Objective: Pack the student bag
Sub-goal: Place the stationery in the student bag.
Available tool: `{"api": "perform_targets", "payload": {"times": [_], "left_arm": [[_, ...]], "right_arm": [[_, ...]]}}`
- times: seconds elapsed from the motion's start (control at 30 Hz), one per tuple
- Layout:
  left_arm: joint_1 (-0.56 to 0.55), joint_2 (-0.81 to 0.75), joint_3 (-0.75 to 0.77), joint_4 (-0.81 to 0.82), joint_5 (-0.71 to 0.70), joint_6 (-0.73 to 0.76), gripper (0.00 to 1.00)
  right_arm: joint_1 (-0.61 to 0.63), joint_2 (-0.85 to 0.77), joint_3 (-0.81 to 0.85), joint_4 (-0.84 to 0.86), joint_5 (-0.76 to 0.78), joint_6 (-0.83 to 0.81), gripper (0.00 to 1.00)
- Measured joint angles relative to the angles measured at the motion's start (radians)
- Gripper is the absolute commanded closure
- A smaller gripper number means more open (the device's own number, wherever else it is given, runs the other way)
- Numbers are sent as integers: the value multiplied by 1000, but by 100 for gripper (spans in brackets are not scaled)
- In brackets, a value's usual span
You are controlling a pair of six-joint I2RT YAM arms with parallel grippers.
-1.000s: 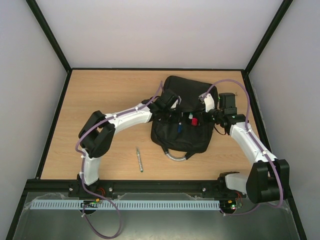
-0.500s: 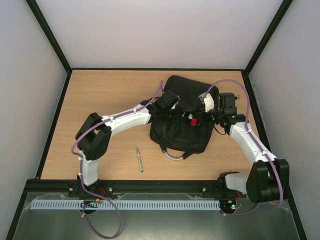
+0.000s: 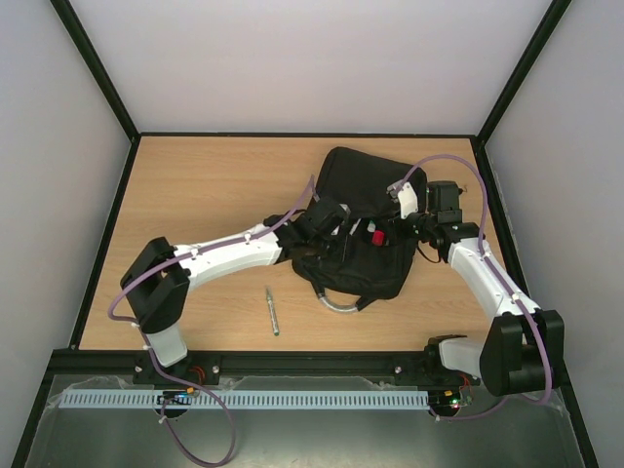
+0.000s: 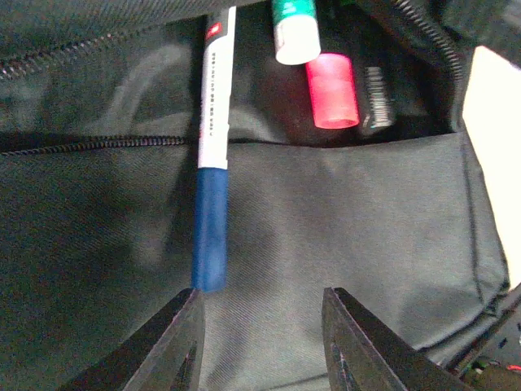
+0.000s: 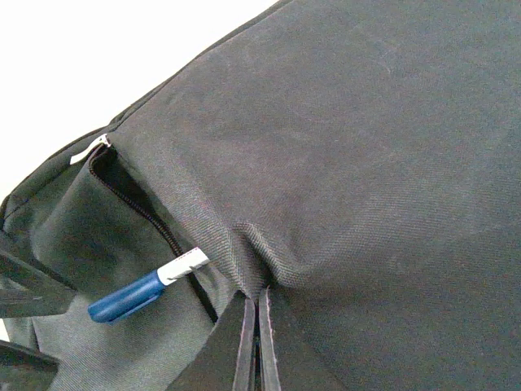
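The student bag point(image 3: 366, 185) is black and lies at the table's middle right, with its grey loop handle point(image 3: 341, 306) toward me. Its front pocket is open and holds a blue-capped marker point(image 4: 210, 232), a green marker point(image 4: 293, 32) and a red marker point(image 4: 332, 90). My left gripper point(image 4: 260, 308) is open and empty, just over the bag's front fabric, with the blue cap at its left fingertip. In the top view the left gripper point(image 3: 333, 226) is at the bag's left side. My right gripper point(image 5: 254, 308) is shut on a pinched fold of the bag's fabric point(image 5: 366, 163) beside the pocket zipper.
A silver pen point(image 3: 272, 312) lies on the wooden table point(image 3: 205, 185) left of the bag's handle. A dark barcoded item point(image 4: 378, 90) sits in the pocket next to the red marker. Black frame rails border the table.
My left arm has folded lower and drawn back to the left, and its gripper has pulled slightly away from the pocket. The right arm and the bag stay where they were.
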State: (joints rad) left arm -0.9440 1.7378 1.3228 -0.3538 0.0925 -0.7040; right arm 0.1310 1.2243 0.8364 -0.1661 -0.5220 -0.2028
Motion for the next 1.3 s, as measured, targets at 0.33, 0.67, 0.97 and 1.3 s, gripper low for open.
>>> {"api": "perform_targets", "payload": {"times": [0.33,0.67,0.97,1.3], "left_arm": [[-2,63,2,0,-30,-9,75],[-2,163,98,5,-63,3,98],[26,274,270,11,-92,17,97],[40,322,281,68,-61,-4,65]], "right_arm": [[0,0,0,0,-2,-3,99],[0,0,0,0,-3,-7,99],[-1,0,0,0,-8,-8,99],[-5,2,0,0,-10,-11,99]]}}
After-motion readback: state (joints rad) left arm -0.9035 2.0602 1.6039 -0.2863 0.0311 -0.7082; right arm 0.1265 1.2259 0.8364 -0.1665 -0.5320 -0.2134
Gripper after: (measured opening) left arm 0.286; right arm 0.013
